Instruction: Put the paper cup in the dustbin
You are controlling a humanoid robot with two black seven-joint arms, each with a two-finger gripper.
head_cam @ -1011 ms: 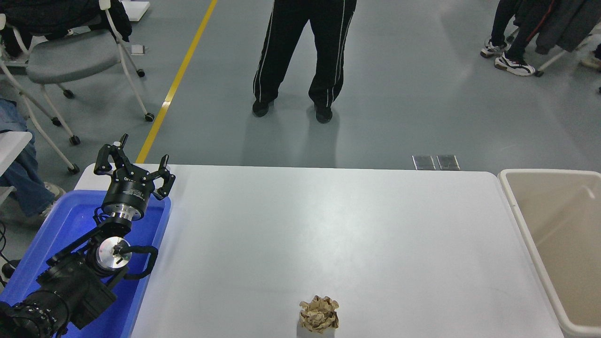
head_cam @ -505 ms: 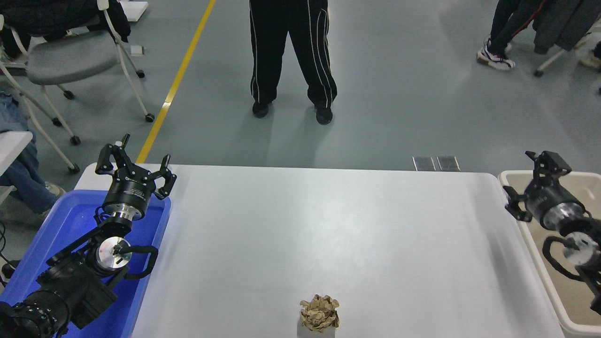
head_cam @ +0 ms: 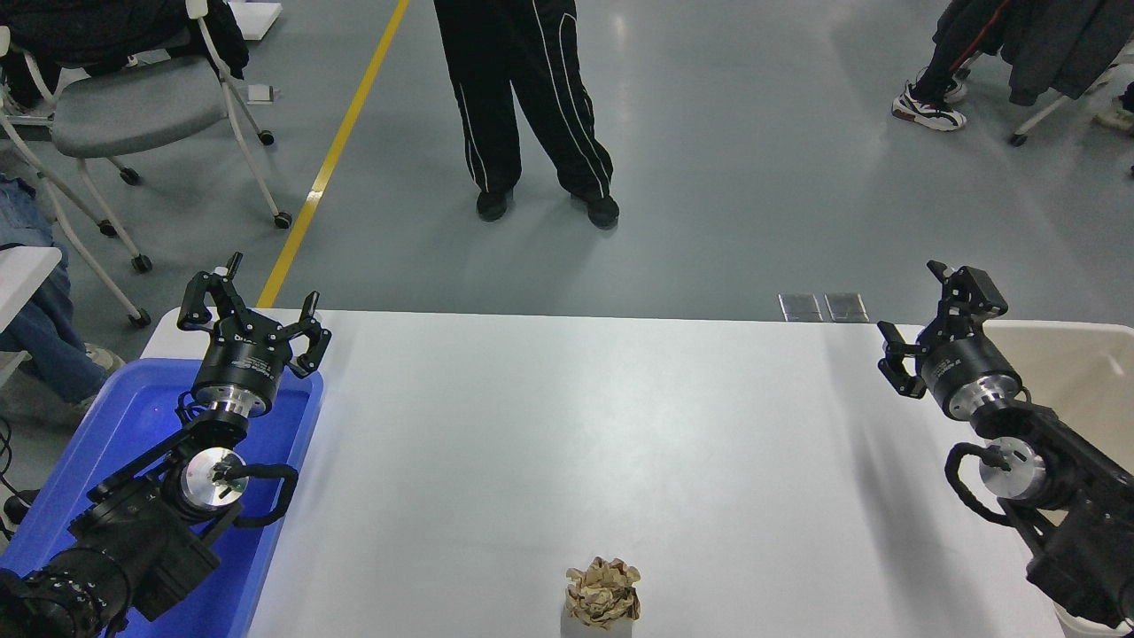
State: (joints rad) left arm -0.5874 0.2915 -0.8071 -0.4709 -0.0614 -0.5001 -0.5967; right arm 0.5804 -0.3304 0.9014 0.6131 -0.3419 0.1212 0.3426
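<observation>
The beige dustbin stands off the table's right edge, partly hidden behind my right arm. My right gripper is open and empty, above the table's far right corner, just left of the dustbin's rim. A crumpled brown paper ball sits at the table's front edge. A pale white shape shows right under the ball at the picture's bottom edge; I cannot tell whether it is the paper cup. My left gripper is open and parked over the far end of the blue tray.
A bright blue tray lies at the table's left edge under my left arm. A person's legs stand on the floor beyond the white table. Wheeled chairs stand at the far left.
My right arm has come into view from the right, first over the dustbin, and has moved left to the table's right edge. The standing person has shifted left. My left arm has not moved.
</observation>
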